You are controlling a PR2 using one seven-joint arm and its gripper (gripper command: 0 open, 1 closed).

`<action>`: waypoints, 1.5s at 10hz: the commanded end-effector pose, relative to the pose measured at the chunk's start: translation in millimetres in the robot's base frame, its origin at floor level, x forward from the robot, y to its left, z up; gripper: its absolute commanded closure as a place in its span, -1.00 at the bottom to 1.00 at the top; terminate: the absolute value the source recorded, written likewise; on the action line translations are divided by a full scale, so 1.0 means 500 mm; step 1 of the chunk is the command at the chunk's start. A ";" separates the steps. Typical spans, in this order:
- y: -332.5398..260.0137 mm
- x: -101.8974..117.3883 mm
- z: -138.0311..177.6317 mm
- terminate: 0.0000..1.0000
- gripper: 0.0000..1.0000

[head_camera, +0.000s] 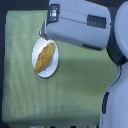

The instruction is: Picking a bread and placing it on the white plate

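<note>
The bread point(45, 56) lies on the white plate point(51, 70), diagonal, its upper end toward the exterior view's right, its lower end toward the left, over the rim at the plate's edge. The plate sits on a green cloth point(60, 95) that covers most of the surface, left of centre in the exterior view. The gripper point(43, 30) shows only as a small grey tip at the end of the big grey forearm point(77, 25), just above the plate's upper edge; it looks clear of the bread, not touching it. Fingers are too blurred and small to read, so whether the claw is apart or together cannot be told. Judging from the layout, the place step looks done: loaf on plate, nothing visibly clamped. What is left is probably the retreat: lift the arm straight away from the plate, without brushing the rim or dragging the loaf.
</note>
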 end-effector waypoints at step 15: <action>-0.620 -0.129 0.086 -1.00 -1.00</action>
